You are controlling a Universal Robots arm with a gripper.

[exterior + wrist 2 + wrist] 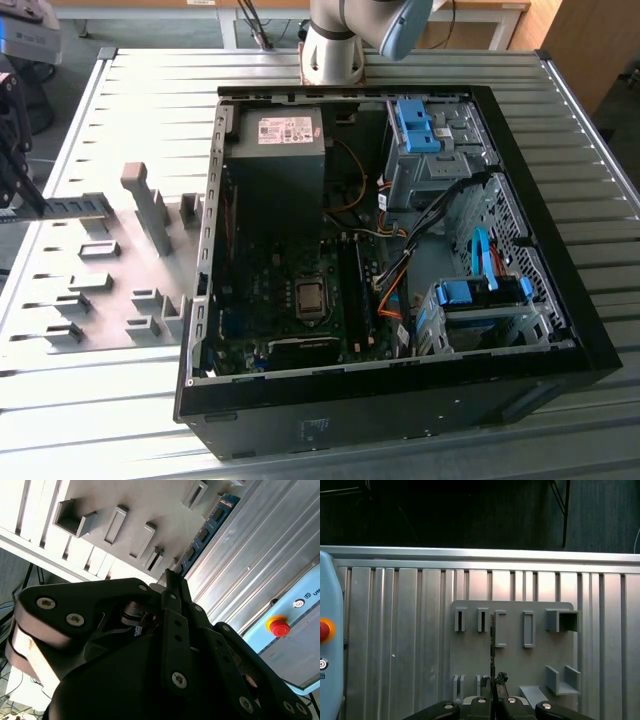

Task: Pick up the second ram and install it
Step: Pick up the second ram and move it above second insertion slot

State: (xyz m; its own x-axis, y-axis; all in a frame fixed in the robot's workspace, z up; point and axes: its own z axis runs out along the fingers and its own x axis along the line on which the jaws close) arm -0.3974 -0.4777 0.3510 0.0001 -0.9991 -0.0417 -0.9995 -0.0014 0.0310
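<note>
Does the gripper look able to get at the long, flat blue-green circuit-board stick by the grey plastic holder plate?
Probably yes: the gripper appears shut on one end of the blue-green circuit-board stick, over the grey holder plate, nothing in between.

A ribbed aluminium table (120, 90) is lit brightly, and a pale sheen is carried along its slats. Beyond its far edge a dark floor (470, 510) is seen, crossed by a black cable (565, 510). Behind its far corner, at the exterior view's right, a wooden cabinet (590, 40) and a wood-edged desk (480, 10) are seen
</note>
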